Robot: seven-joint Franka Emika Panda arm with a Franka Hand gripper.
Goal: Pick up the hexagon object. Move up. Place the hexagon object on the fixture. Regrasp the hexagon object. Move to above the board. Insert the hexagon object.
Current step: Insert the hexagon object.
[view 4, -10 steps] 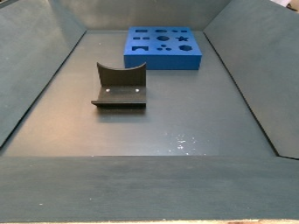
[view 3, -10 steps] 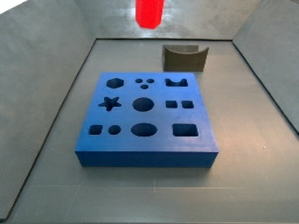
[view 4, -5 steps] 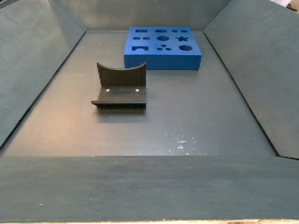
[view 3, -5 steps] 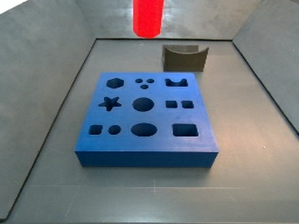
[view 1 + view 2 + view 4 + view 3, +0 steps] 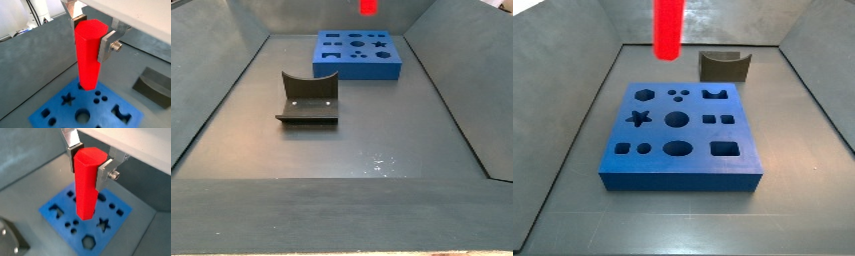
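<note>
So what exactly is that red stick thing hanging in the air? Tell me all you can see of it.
It is the hexagon object, a bright red-orange bar with flat sides and a six-sided end, plain and matte like plastic. It hangs upright, well above the blue board, touching nothing below. The gripper holds it near its upper end, silver fingers pressed to opposite sides. In a side view only its lower part shows, the rest cut off by the frame.

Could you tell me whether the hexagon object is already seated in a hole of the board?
No, the gripper holds the hexagon object upright above the board.

Tool (image 5: 92, 36) hangs clear above board (image 5: 680, 135); fixture (image 5: 724, 66) stands well aside
</note>
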